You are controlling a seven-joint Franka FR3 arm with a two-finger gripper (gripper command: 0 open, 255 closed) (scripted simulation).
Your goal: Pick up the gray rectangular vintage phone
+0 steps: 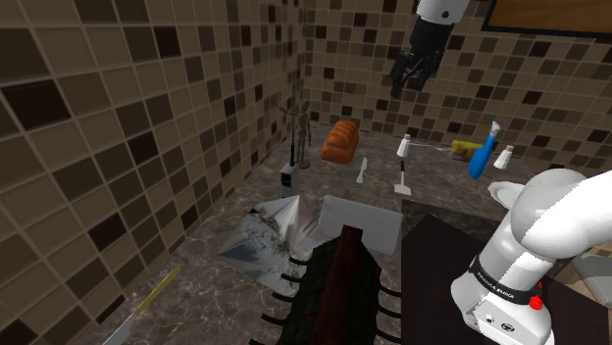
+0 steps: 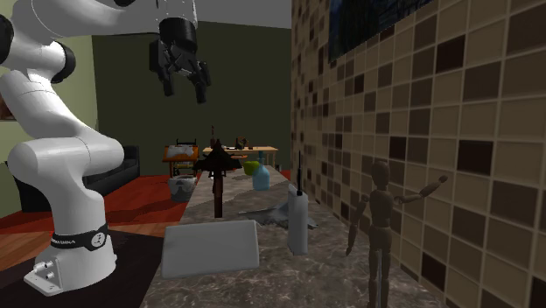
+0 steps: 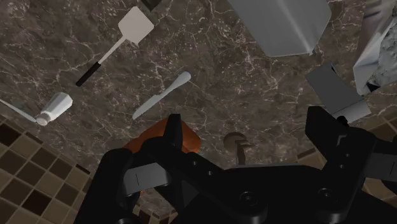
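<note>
The gray rectangular phone (image 1: pixel 290 177) stands upright on the dark marble counter with a thin black antenna, close to the tiled wall. In the second exterior view the phone (image 2: pixel 298 220) stands between a gray box and a wooden mannequin. My black gripper (image 1: pixel 409 82) hangs high above the counter, well off from the phone toward the shoulder view's right. The gripper (image 2: pixel 184 87) is open with nothing between its fingers. In the wrist view the phone (image 3: pixel 333 90) lies far below, just beyond the right finger (image 3: pixel 323 130), with the open gripper (image 3: pixel 248 137) off to its side.
Beside the phone stand a wooden mannequin (image 1: pixel 299 123) and an orange bread loaf (image 1: pixel 340 142). A gray box (image 1: pixel 361 223) and crumpled foil (image 1: pixel 277 227) lie nearer the stand. A spatula (image 1: pixel 403 163), knife (image 1: pixel 362 172), blue spray bottle (image 1: pixel 482 155) and shaker (image 1: pixel 504 157) are spread over the counter.
</note>
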